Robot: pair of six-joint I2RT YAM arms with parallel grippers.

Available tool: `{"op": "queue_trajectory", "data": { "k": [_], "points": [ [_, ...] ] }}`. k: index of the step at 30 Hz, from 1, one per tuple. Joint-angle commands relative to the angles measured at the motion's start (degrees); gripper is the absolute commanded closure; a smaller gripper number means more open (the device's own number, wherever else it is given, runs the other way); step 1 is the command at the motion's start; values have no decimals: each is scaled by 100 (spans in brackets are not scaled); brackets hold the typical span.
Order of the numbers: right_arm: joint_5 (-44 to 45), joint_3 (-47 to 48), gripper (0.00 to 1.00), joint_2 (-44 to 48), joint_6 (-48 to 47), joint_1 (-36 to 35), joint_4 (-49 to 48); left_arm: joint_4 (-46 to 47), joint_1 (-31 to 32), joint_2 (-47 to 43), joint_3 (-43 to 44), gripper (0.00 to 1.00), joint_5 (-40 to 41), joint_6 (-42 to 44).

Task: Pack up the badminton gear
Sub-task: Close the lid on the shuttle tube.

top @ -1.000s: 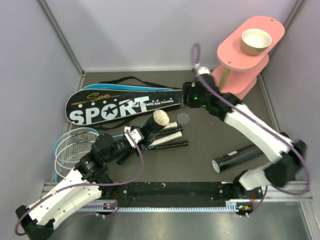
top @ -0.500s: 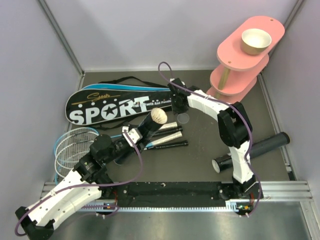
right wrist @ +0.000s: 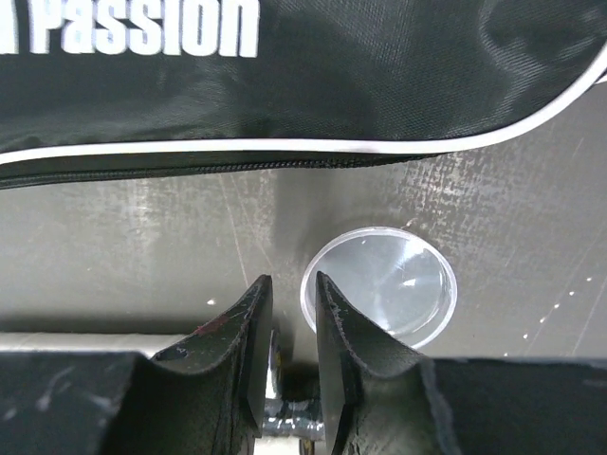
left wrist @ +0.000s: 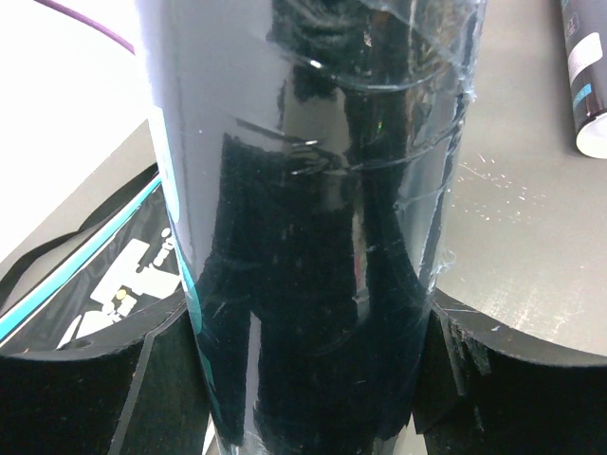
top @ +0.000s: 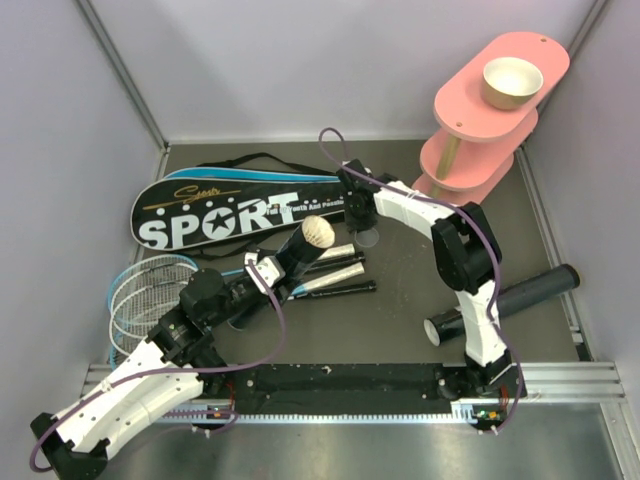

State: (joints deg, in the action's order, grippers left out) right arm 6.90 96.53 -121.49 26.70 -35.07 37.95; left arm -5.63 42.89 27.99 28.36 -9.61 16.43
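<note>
My left gripper (top: 268, 272) is shut on a black tube (top: 295, 255) that tilts up off the table, and a white shuttlecock (top: 318, 232) sits in its open end. The left wrist view shows the tube (left wrist: 313, 237) filling the space between the pads (left wrist: 474, 370). My right gripper (top: 362, 225) points down at a clear round lid (top: 369, 238). Its jaws (right wrist: 289, 280) are narrow but open and straddle the lid's (right wrist: 394, 284) left rim. The black SPORT racket bag (top: 240, 210) lies behind. Rackets (top: 145, 295) lie at the left, and a second black tube (top: 500, 300) at the right.
A pink tiered stand (top: 480, 120) with a tan bowl (top: 511, 82) on top stands at the back right. Racket handles (top: 335, 275) lie just near of the lid. Grey walls close in the table on three sides.
The right arm has come down to the clear lid, and its jaws have narrowed. The left arm and its tube have stayed still.
</note>
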Motion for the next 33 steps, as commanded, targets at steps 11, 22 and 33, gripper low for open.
{"op": "queue_trajectory", "data": {
  "k": [11, 22, 33],
  "points": [
    [548, 15, 99, -385, 29, 18, 133, 519, 26, -57, 38, 96, -76, 27],
    [-1890, -994, 100, 3506, -1471, 26, 115, 519, 26, 119, 47, 95, -199, 54],
    [-3388, 110, 100, 4925, -1897, -1088, 1390, 493, 26, 312, 108, 95, -305, 98]
  ]
}}
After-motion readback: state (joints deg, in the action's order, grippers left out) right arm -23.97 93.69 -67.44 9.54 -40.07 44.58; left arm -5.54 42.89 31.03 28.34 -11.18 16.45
